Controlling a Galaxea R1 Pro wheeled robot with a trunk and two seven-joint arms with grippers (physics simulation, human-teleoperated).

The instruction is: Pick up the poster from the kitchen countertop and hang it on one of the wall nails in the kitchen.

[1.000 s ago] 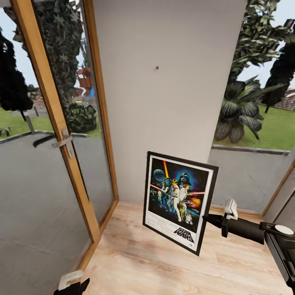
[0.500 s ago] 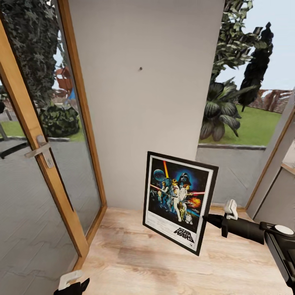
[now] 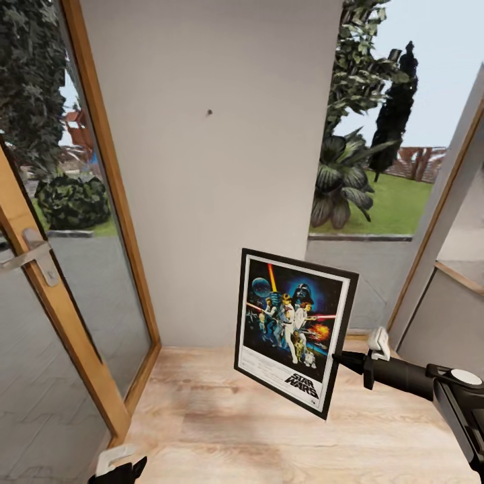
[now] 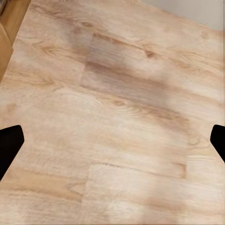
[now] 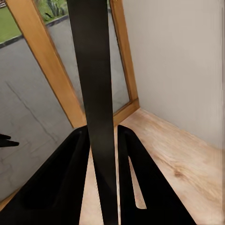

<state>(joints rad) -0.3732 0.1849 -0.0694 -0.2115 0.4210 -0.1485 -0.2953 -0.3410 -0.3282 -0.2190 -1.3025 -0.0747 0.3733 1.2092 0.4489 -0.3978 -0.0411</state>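
Here the right gripper clamps the poster's right edge between its 2 fingers, holding it upright, slightly tilted, above the wood floor. The nail sits high on the grey wall, far and left of the poster. The left gripper hangs spread apart over the floor.

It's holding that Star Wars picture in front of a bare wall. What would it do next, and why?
Probably raise the right pincer, shut on the poster, up and leftward toward the wall nail. The poster hangs well below that dark speck on the grey wall.
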